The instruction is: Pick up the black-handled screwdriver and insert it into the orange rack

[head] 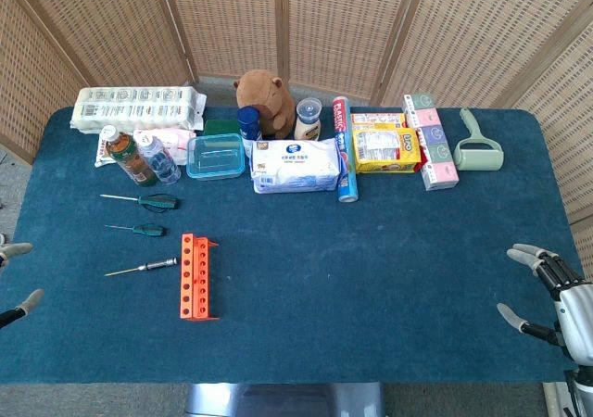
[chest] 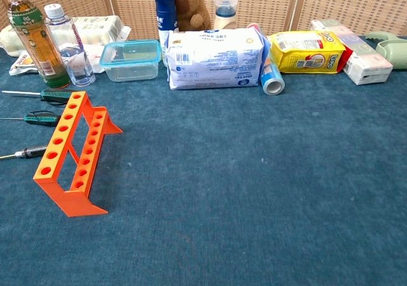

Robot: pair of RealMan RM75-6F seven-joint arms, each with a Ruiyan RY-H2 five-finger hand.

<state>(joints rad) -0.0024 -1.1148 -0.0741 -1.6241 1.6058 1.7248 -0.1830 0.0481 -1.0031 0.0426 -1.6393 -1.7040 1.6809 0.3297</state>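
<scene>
From the head view, the orange rack (head: 198, 276) stands on the blue worktop (head: 371, 269), left of the middle, with its rows of holes facing up. The black-handled screwdriver (head: 142, 268) lies flat just left of the rack, its handle end nearest the rack and its shaft pointing away to the left; it does not touch the rack. Two green-handled screwdrivers lie further back: one (head: 137, 230) close behind it, the other (head: 141, 199) nearer the bottles. The right hand (head: 547, 296) hovers at the right edge of the worktop, released, fingers apart and grasping nothing. Of the left hand (head: 17, 278) only pale fingertips show at the left border; they look spread and unladen, though too little is visible to be sure. Along the back sit a pack of wet wipes (head: 296, 166), a clear food box with a teal lid (head: 216, 156) and a brown plush toy (head: 265, 100).

From the chest view, the rack (chest: 73, 152) stands upright on its feet. The black-handled screwdriver (chest: 25, 152) lies to its left, near the frame's edge. Neither hand shows here.
</scene>
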